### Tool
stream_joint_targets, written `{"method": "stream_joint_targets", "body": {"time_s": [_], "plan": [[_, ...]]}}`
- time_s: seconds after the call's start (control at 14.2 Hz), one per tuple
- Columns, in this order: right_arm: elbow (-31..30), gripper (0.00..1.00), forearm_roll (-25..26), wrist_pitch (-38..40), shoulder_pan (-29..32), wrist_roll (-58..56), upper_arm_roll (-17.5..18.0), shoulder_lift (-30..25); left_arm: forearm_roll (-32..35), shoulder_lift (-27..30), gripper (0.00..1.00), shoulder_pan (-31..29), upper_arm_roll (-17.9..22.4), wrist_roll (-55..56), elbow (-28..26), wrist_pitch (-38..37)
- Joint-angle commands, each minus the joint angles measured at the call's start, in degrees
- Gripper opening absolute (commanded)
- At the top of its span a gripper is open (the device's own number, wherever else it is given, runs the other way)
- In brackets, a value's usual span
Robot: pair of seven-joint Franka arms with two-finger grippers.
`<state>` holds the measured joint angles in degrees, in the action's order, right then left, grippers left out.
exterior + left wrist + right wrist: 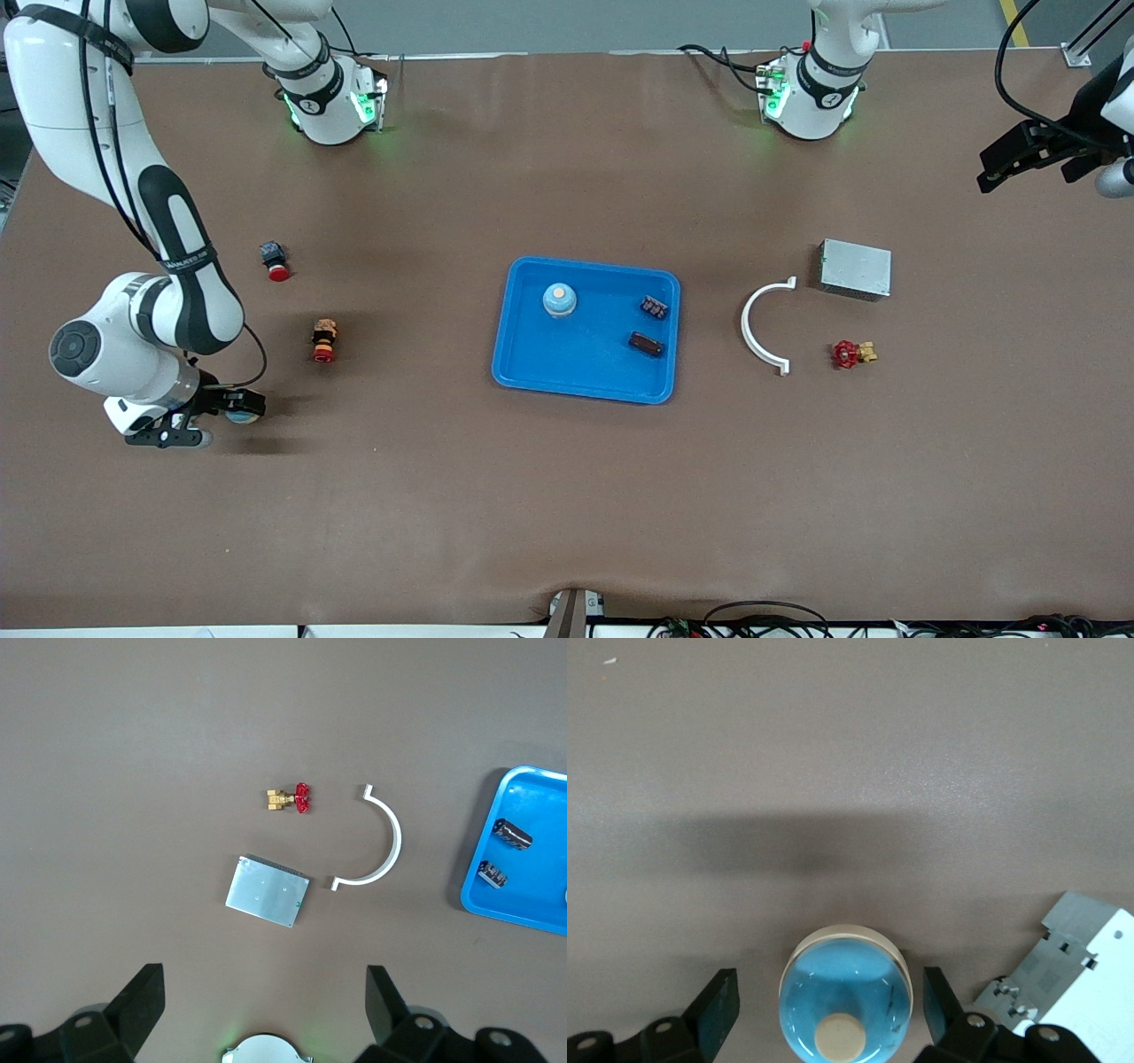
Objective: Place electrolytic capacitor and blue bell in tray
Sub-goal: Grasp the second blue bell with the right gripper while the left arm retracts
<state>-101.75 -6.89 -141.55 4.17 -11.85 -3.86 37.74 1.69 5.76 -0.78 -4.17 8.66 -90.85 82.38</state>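
Two glossy white arms with rounded shells and black joint bands stand on the brown table. The right arm (168, 292) wears a black stripe down its forearm, small dark lettering on a band, and a thin black cable looping from the wrist; a round grey cap closes its wrist joint. Both white bases glow green at the collar (small round badges printed on the black rings there). The right gripper (828, 1019) carries matte black angular fingers (718, 1005) with pale screw heads. The left gripper (266, 1010) shows the same black fingers (137, 997) and screws; between them, on the table beyond, is the arm's white rounded base, faintly green-lit.
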Motion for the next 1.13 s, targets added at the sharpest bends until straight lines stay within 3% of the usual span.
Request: {"method": "stream_joint_targets", "body": {"time_s": [0.0,0.07,0.42,0.78,1.06], "plan": [[-0.65,0.30,-0.58,-0.12,0.93,-3.26,0.60,-0.47,-1.25,0.66,1.00,0.51,0.40,-1.01,-1.26,0.94],[-0.65,0.00,-0.58,-0.04,0.93,-3.35,0.60,-0.47,-1.17,0.57,1.00,0.60,0.31,-1.01,-1.26,0.94],[-0.30,0.00,-0.58,0.31,0.49,-2.48,0.60,-0.82,-1.17,1.18,1.00,0.51,0.13,-1.01,-1.52,0.41],[5.14,0.00,-0.50,13.74,-1.09,1.91,0.52,-3.19,-1.17,0.57,1.00,0.42,0.22,-1.01,-1.52,1.02],[5.86,0.00,1.87,18.75,-6.78,14.62,0.69,-6.70,-1.17,0.48,1.00,0.60,0.22,-0.93,-1.61,1.73]]}}
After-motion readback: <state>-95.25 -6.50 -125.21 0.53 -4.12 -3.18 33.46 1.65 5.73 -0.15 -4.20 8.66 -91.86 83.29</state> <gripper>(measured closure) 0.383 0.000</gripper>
